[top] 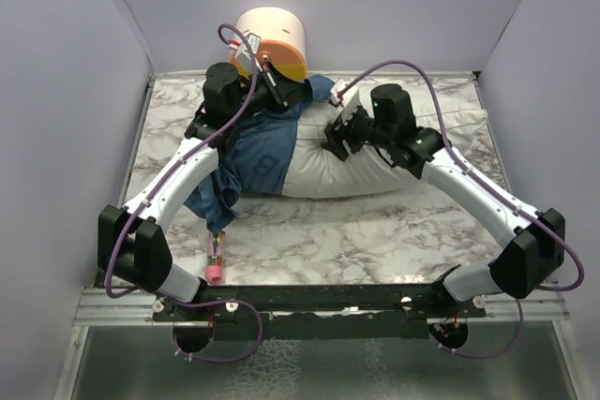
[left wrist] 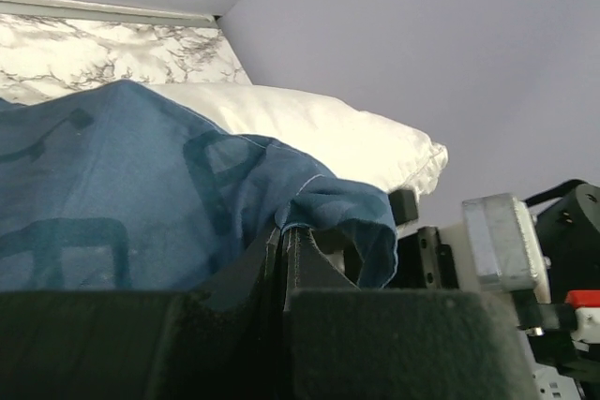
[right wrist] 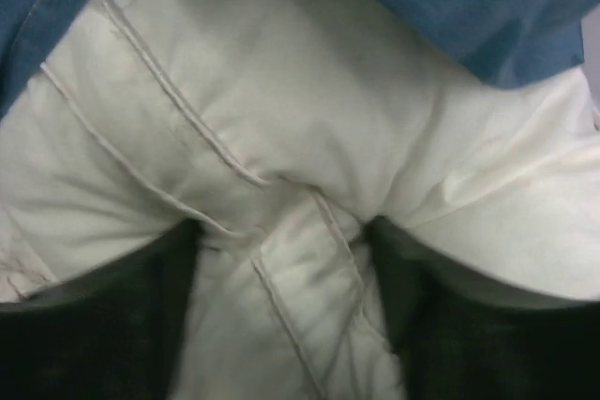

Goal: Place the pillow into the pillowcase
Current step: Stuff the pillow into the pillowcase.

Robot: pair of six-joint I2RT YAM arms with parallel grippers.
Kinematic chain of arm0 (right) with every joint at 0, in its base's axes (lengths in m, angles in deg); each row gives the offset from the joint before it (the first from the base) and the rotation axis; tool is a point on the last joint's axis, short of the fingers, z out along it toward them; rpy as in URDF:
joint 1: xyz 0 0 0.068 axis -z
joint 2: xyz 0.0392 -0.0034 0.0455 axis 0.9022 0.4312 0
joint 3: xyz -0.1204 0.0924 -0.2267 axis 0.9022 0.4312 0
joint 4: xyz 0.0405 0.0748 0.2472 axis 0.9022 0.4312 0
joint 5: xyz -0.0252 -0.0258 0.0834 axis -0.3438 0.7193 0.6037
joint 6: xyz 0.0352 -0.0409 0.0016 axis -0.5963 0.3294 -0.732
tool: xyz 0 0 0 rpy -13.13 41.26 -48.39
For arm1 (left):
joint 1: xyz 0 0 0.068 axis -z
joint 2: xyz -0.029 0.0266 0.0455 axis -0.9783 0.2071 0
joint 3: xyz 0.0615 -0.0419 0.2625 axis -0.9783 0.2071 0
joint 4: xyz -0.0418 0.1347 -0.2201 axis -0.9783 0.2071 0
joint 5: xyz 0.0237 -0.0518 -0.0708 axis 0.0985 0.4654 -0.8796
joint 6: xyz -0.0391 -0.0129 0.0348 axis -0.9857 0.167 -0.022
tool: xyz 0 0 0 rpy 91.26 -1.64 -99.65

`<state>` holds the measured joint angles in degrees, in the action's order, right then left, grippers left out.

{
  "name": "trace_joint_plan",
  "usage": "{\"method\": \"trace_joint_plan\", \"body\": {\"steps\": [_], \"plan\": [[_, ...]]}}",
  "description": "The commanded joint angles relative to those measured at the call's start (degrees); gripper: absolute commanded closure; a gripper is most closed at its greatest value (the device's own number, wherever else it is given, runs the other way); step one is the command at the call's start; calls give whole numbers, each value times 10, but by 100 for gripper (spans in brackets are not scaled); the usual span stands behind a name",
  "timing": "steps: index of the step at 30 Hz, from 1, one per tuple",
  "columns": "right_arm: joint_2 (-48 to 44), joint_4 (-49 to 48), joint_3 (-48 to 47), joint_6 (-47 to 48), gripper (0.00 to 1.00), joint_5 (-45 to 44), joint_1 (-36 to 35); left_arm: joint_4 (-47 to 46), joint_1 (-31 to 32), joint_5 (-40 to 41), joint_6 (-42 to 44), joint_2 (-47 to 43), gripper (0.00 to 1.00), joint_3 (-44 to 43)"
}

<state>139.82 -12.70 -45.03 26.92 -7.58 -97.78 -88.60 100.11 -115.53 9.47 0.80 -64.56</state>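
Observation:
The white pillow point(top: 375, 175) lies across the marble table, its left end inside the blue pillowcase point(top: 253, 161). My left gripper point(top: 281, 93) is at the back edge of the pillowcase mouth. In the left wrist view it point(left wrist: 281, 236) is shut on the pillowcase point(left wrist: 112, 185) hem, with the pillow point(left wrist: 328, 133) stretching away behind. My right gripper point(top: 339, 138) presses down on the pillow's middle. In the right wrist view it point(right wrist: 286, 259) is open, its fingers point(right wrist: 141, 306) wide apart, and a seamed fold of the pillow point(right wrist: 281, 119) bulges between them. The pillowcase point(right wrist: 469, 7) edge lies just beyond.
A cream-and-orange cylinder point(top: 274, 42) stands at the back edge behind the left gripper. A small pink-tipped tool point(top: 216, 264) lies near the table's front edge. Grey walls close in the marble table point(top: 356, 241) on three sides.

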Motion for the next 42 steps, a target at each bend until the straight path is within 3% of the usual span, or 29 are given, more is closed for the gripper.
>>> {"method": "trace_joint_plan", "body": {"steps": [1,3,5,8,15,19,24,30,32,34,38,40,42], "plan": [[41,-34,3,-9,63,-5,-6,-48,-1,-54,-3,-7,100,-25],[8,-97,6,-68,90,64,-6,-55,5,-75,0,-9,100,-34],[-41,-198,19,-168,99,127,-6,-52,17,-92,9,-10,100,-62],[-78,-291,-24,-295,99,178,-9,-31,41,-106,27,-5,100,-112],[-83,-272,-130,-404,99,144,-13,-26,78,-116,6,17,100,-200],[-90,-218,-84,-437,99,48,-13,-49,77,-114,-29,18,100,-172],[-51,-128,-34,-409,99,-122,-11,-85,77,-91,-68,14,100,-54],[37,-107,-11,-393,98,-197,3,-7,74,-13,0,41,100,-26],[66,-94,-22,-388,90,-210,16,39,69,9,32,56,93,-70],[84,-82,-39,-381,82,-207,33,98,66,35,73,68,72,-136],[86,-75,-70,-355,46,-151,74,210,58,105,180,55,38,-242],[66,-85,-79,-326,27,-112,85,246,54,132,230,28,33,-257],[38,-101,-82,-289,15,-67,89,275,49,141,271,-8,32,-244]]}}
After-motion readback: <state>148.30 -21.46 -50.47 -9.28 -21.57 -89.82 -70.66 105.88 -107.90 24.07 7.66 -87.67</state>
